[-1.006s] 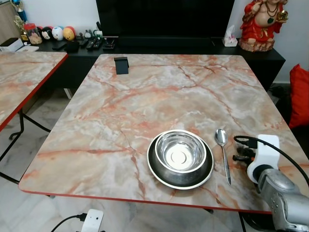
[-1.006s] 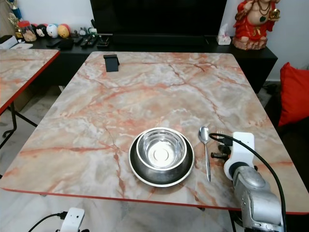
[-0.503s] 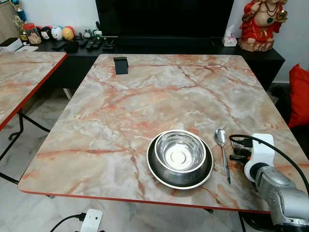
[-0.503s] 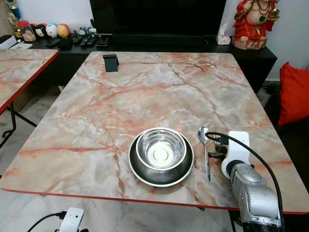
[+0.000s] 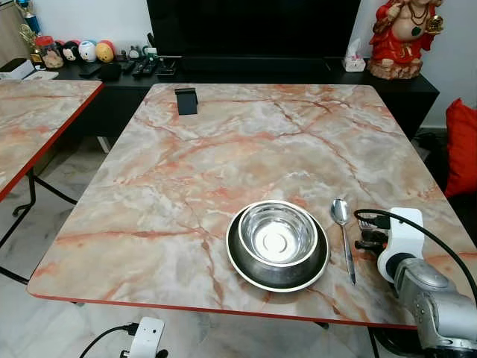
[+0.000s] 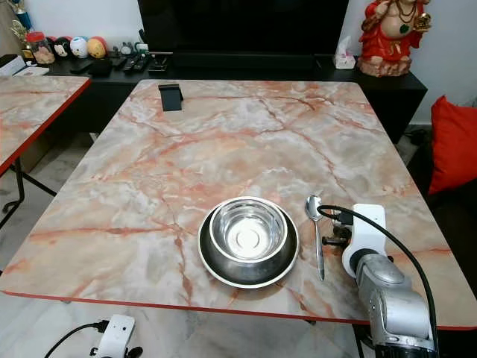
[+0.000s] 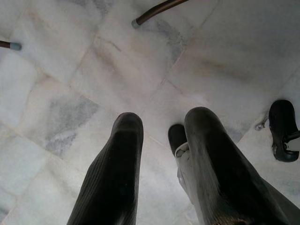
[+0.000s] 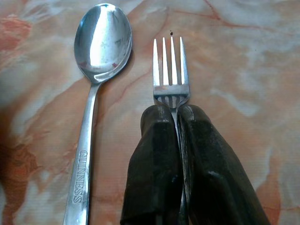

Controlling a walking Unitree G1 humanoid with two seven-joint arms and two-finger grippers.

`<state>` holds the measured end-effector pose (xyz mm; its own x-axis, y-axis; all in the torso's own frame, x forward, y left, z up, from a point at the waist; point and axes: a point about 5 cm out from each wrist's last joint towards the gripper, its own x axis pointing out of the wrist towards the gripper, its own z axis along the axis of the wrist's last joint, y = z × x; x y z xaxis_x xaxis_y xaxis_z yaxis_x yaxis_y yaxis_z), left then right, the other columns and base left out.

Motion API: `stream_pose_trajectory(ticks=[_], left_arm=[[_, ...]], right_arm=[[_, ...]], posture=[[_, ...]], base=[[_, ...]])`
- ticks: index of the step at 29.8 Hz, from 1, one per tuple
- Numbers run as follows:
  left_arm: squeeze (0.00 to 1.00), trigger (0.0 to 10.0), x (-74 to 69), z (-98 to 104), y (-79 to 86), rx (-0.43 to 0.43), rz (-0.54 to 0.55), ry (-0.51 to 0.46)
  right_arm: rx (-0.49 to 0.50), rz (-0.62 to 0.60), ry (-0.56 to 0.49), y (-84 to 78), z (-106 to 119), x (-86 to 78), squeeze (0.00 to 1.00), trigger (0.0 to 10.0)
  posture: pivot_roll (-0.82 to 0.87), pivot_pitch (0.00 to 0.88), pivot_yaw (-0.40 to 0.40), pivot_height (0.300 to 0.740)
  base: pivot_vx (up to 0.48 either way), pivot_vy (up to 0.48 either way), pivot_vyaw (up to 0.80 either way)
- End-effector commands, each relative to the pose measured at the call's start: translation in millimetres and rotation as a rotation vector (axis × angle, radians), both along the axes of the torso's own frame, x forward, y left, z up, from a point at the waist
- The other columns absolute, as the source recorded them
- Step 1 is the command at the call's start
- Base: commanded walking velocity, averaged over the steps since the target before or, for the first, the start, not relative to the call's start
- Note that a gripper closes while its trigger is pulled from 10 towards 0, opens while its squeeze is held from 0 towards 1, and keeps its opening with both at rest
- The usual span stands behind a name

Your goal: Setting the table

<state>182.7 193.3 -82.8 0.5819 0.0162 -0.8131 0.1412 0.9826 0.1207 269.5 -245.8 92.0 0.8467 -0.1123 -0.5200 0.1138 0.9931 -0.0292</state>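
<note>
On the orange-veined marble table (image 5: 246, 142), a shiny round steel bowl (image 5: 278, 233) sits inside a dark, wider steel plate (image 5: 246, 262) near the front edge. Just right of the bowl lies a long silver spoon (image 5: 343, 236) engraved "GUINNESS", its scoop pointing away from the robot. The right gripper (image 8: 176, 123) is on the far side of the spoon from the bowl, low over the table; its two black fingers are clenched on the neck of a silver four-tined fork (image 8: 171, 75), which lies parallel to the spoon, just beside it. The left gripper (image 7: 161, 129) hangs over pale floor tiles, fingers spread apart, grasping nothing.
</note>
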Motion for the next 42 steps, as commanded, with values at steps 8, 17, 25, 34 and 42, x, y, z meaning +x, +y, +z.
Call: stream_pose_trajectory(ticks=[8,17,25,34,42], left_arm=[[0.0,10.0,-1.6,-0.9,0.4,0.002,-0.008,0.012],[0.0,10.0,0.5,0.3,1.8,0.004,-0.009,0.008],[0.0,10.0,0.7,0.4,1.5,0.002,-0.01,0.007],[0.0,10.0,-0.5,-0.3,1.3,0.007,-0.006,0.011],[0.0,10.0,-4.0,-1.3,5.0,0.009,0.002,0.019]], right_arm=[[0.019,0.006,0.021,9.1,-9.5,-7.9,0.0,10.0],[0.031,0.01,0.054,14.1,-19.6,-13.3,0.0,10.0],[-0.012,0.0,0.061,12.3,-24.1,-14.8,0.0,10.0],[-0.037,-0.071,0.017,4.3,-28.8,-14.7,0.0,10.0],[-0.032,-0.086,0.024,4.5,-37.0,-17.7,0.0,10.0]], posture=[[-0.1,0.0,0.006,0.731],[-0.09,0.0,0.008,0.731],[-0.09,0.0,0.013,0.731],[-0.08,0.0,0.016,0.731],[-0.07,0.0,0.014,0.731]], base=[[0.0,0.0,0.0],[0.0,0.0,0.0],[0.0,0.0,0.0],[0.0,0.0,0.0],[0.0,0.0,0.0]])
